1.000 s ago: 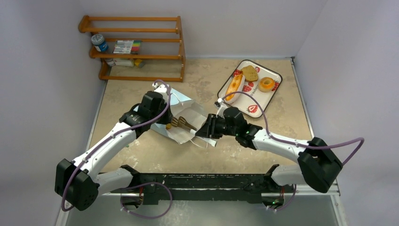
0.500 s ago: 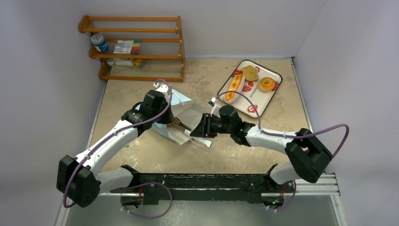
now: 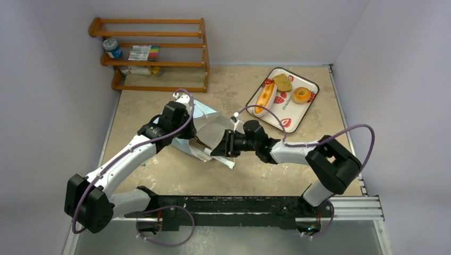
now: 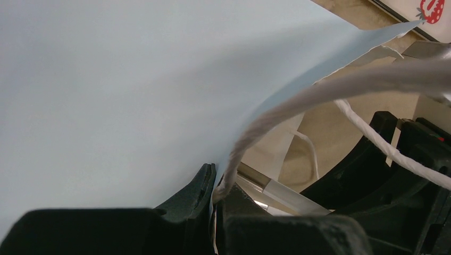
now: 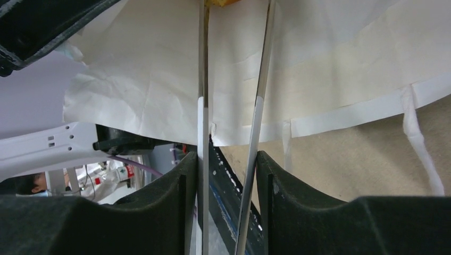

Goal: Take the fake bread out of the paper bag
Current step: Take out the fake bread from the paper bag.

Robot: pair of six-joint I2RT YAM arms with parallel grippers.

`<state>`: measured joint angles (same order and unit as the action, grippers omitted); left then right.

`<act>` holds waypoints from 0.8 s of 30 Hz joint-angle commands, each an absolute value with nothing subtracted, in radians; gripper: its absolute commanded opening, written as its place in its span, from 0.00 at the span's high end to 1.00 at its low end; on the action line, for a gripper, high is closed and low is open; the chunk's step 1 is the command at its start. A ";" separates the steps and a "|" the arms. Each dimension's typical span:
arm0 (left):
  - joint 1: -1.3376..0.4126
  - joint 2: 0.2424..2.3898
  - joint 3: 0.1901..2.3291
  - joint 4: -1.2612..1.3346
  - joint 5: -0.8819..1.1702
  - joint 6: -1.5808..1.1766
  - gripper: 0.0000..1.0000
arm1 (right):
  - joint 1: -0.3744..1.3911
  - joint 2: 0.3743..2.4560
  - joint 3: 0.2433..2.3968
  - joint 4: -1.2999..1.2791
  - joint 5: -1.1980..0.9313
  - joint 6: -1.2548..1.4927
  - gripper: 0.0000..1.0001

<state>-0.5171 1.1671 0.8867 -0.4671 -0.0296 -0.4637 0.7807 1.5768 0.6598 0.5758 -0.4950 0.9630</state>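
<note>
Your left gripper is clamped on the paper bag, which lies on its side at centre frame with its mouth facing lower right. Your right gripper squeezes tongs that point into the mouth. The golden sliver at their tips may be bread.

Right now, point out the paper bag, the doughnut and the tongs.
paper bag (image 3: 211,129), top view, white inside face by the mouth.
doughnut (image 3: 301,101), top view, near side of the ring.
tongs (image 5: 264,64), right wrist view, on the right-hand metal arm.
</note>
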 commanded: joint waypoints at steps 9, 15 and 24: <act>-0.512 1.155 0.898 -0.372 -0.006 -0.508 1.00 | 0.787 1.578 0.721 0.637 -0.476 0.984 0.99; -0.512 1.151 0.896 -0.371 -0.064 -0.508 1.00 | 0.787 1.519 0.711 0.561 -0.439 0.963 1.00; -0.513 1.196 0.897 -0.324 -0.127 -0.516 1.00 | 0.785 1.366 0.674 0.425 -0.347 0.940 1.00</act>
